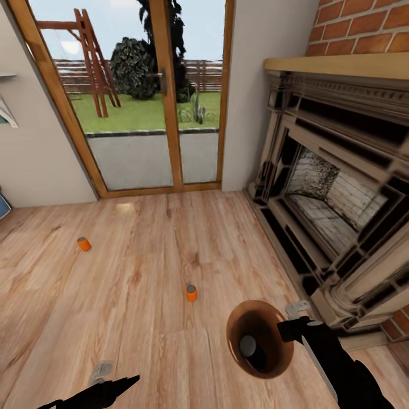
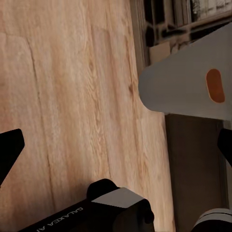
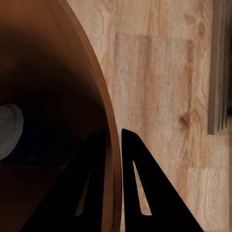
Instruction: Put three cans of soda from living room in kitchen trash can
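A living room with a light wood floor (image 1: 142, 318), seen from the robot's head. An ornate fireplace (image 1: 335, 187) fills the right side, with brick above it; left of the fireplace, a glass door (image 1: 147, 96) looks onto a garden.

Near the fireplace's lower corner, the right gripper (image 1: 291, 329) carries the bin (image 1: 258, 339). Its fingers (image 3: 137, 193) are clenched on the bin's brown rim, one finger inside and one outside. The blue can (image 1: 249, 346) lies in the bin, grey top showing. One orange can (image 1: 191, 293) stands on the floor left of the fireplace, near the bin. The far orange can (image 1: 84, 243) lies well apart, farther left toward the door. The left gripper (image 1: 116, 385) hangs low over the floor, well left of the bin. Its fingers are spread apart and hold nothing.

Risks, as a judgement: the bin hangs by a thin pinch on one edge of the rim, so it could tilt or slip out on a quick turn, and the blue can could roll out. It is also close to the fireplace, so a swing of the arm could knock it. The small cans could tip or roll if nudged during a grasp.
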Controlling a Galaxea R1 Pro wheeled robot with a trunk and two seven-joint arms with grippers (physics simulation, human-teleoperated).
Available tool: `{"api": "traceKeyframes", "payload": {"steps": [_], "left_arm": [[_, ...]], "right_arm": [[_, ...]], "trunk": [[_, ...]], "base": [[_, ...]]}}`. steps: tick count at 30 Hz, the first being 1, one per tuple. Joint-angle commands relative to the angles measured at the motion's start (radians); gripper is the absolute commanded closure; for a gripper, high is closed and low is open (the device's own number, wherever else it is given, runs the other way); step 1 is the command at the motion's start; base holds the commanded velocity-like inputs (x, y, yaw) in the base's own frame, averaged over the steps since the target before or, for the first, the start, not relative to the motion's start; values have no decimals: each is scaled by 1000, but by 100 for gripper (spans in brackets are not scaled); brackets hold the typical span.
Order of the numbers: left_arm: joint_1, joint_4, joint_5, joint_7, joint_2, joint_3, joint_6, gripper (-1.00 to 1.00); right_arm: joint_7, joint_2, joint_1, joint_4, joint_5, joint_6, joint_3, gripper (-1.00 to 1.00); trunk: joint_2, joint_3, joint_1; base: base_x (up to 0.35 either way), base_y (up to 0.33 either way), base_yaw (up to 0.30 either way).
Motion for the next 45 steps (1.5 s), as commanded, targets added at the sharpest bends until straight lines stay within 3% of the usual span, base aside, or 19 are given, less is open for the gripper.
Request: {"api": "traceKeyframes", "payload": {"steps": [1,45], "left_arm": [[0,0,0,0,0,0,0,-100],[0,0,0,0,0,0,0,-100]], "right_arm": [[6,0,0,0,-9,0,0,100],[7,0,0,0,-9,2,0,100]], "trunk": [[0,0,0],[0,0,0]], "base": [[346,-87,2],[346,-14,-6]]}}
